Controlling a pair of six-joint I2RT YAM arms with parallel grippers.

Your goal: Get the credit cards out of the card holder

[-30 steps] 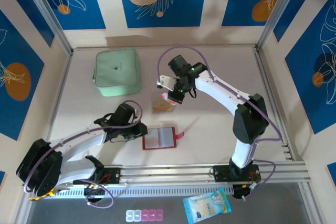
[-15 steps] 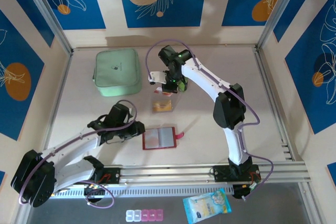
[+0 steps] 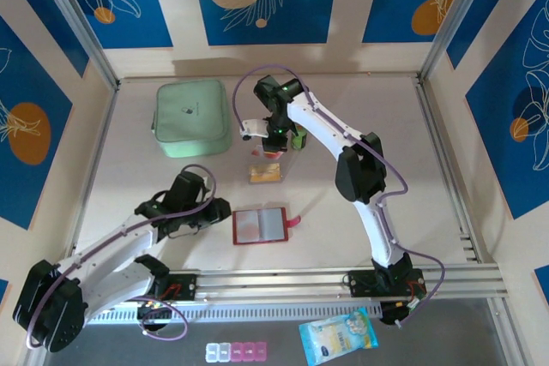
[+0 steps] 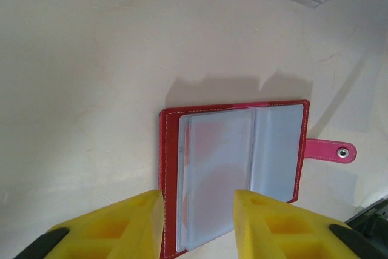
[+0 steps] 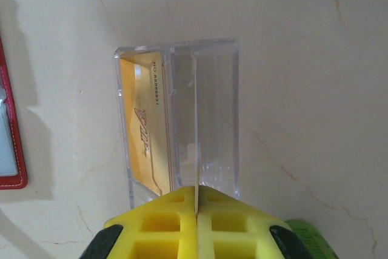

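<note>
I see the mint-green zip case (image 3: 192,117) well behind and left of the open red leather-look card holder (image 3: 260,225), which lies flat on the table. My left gripper (image 3: 220,212) hovers at the holder's left edge, fingers apart and empty. Just behind the holder, a clear plastic box (image 3: 266,171) holds the orange-tan credit card (image 5: 145,137). My right gripper (image 5: 197,201) is clamped on the thin whitish card (image 5: 196,174), edge-on over that box.

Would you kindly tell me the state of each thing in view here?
Card holder: open, lying flat.
Orange card: inside clear box.
Second card: edge-on, held in right gripper.
Left gripper: open.
Right gripper: shut on second card.
Green case: closed.
</note>
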